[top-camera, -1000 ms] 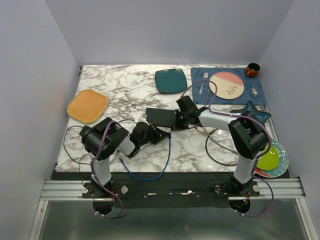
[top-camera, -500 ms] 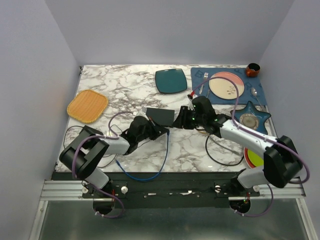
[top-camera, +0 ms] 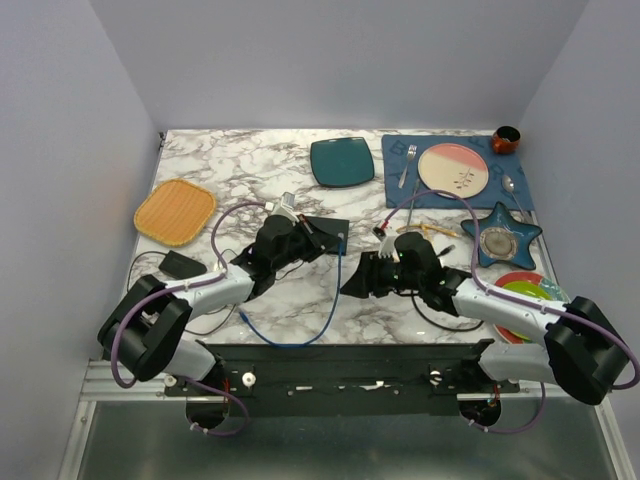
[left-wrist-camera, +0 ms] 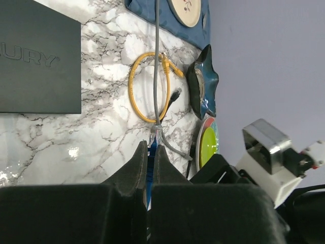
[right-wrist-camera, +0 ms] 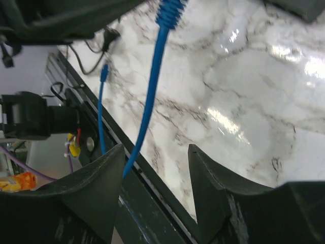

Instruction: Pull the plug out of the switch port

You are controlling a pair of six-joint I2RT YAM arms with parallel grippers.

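The switch (top-camera: 330,226) (left-wrist-camera: 35,56) is a flat black box lying mid-table. My left gripper (top-camera: 325,245) (left-wrist-camera: 149,145) is shut on the blue cable's plug (left-wrist-camera: 157,134). Its clear tip pokes out past the fingertips, apart from the switch. From there the blue cable (top-camera: 337,290) (right-wrist-camera: 150,96) hangs and loops toward the table's near edge. To the switch's near right, my right gripper (top-camera: 356,284) (right-wrist-camera: 156,150) stands open. The blue cable crosses in front of its left finger (right-wrist-camera: 96,183), and it holds nothing.
A teal plate (top-camera: 342,161) lies behind the switch. At the right are a blue placemat (top-camera: 395,175) with a pink plate (top-camera: 453,170), a star dish (top-camera: 500,235), green plates (top-camera: 528,296) and a yellow cable loop (left-wrist-camera: 147,86). An orange mat (top-camera: 175,212) lies far left.
The right gripper has let go at the switch's right end, opened and drawn back toward the near edge. The left gripper has risen, still shut on the blue plug.
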